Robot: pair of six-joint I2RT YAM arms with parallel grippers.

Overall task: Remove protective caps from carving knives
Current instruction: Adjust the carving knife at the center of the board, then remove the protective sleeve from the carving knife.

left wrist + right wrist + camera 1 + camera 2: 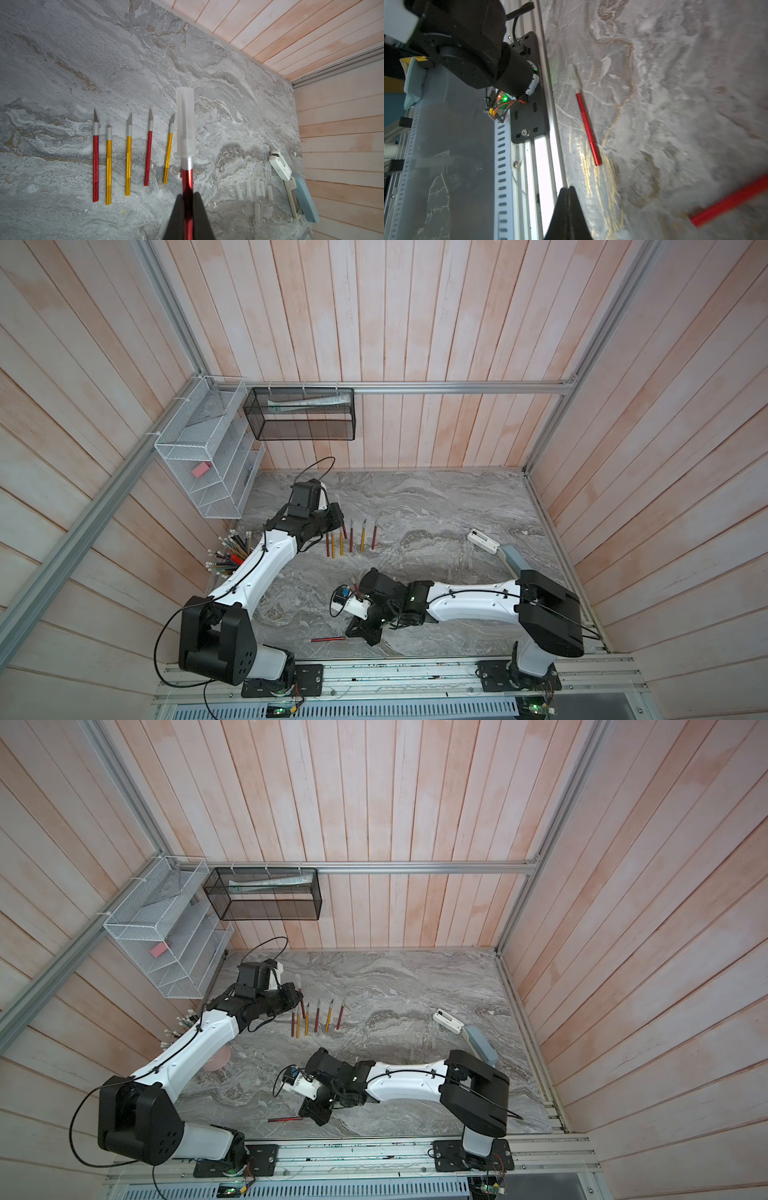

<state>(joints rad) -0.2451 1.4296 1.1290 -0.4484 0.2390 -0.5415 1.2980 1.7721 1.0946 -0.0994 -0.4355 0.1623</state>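
Observation:
My left gripper (188,194) is shut on the red handle of a carving knife (187,178), held above the table. A translucent protective cap (186,124) still covers its blade. In both top views this gripper (340,517) is at the left end of a row of several bare-bladed red and yellow knives (351,537) (128,164). Several loose caps (257,187) lie to the right of the row. My right gripper (568,188) (351,632) is shut and empty near the front edge. Beside it a capped red knife (588,128) (328,640) lies flat. Another red handle (729,203) shows blurred.
A cup of pencils (232,551) stands at the left under my left arm. A white device (482,541) and a grey-blue one (513,558) lie at the right. A white wire rack (208,456) and black mesh basket (299,414) hang on the walls. An aluminium rail (542,162) borders the front.

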